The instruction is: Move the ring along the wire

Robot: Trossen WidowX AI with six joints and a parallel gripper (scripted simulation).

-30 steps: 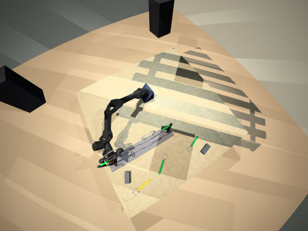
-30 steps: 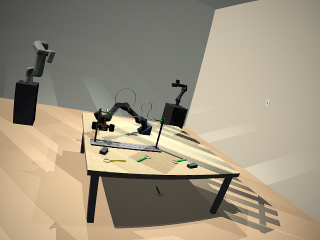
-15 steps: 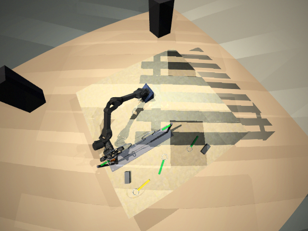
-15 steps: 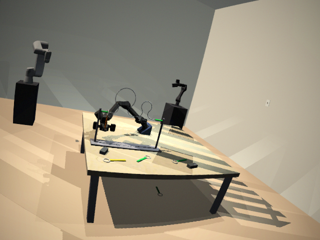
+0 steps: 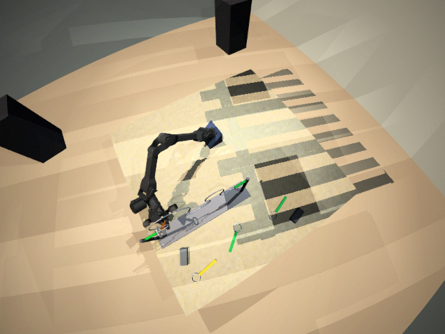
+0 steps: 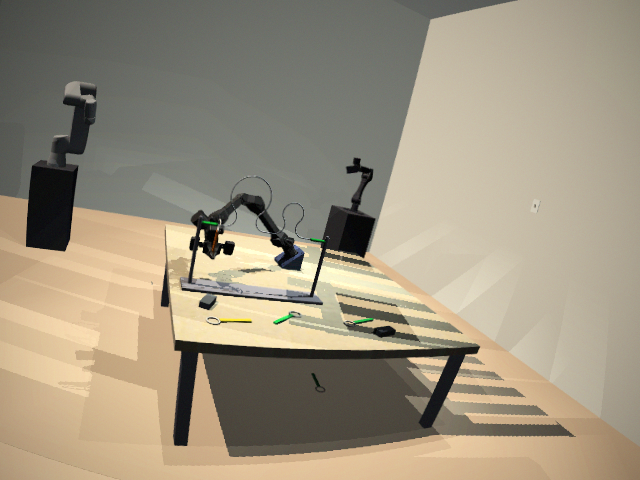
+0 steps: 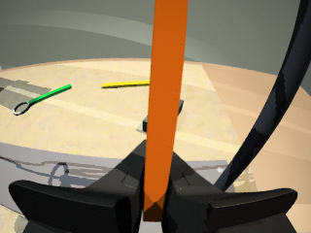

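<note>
Seen from the exterior, a dark block lies toward the near right corner of the worktop. Along the near edge lie a yellow-handled ring, toward the left corner, and two green-handled rings, one near the middle, the other farther right. A grey block sits by the left edge.

Behind them stands the board with its posts. Near the left edge, the claw is closed on the orange handle — the handle runs up from between its fingers. The ring is at the inner end of the green part beside the left-hand post; whether it touches the wire I cannot tell. The blue base stands toward the far edge.
</note>
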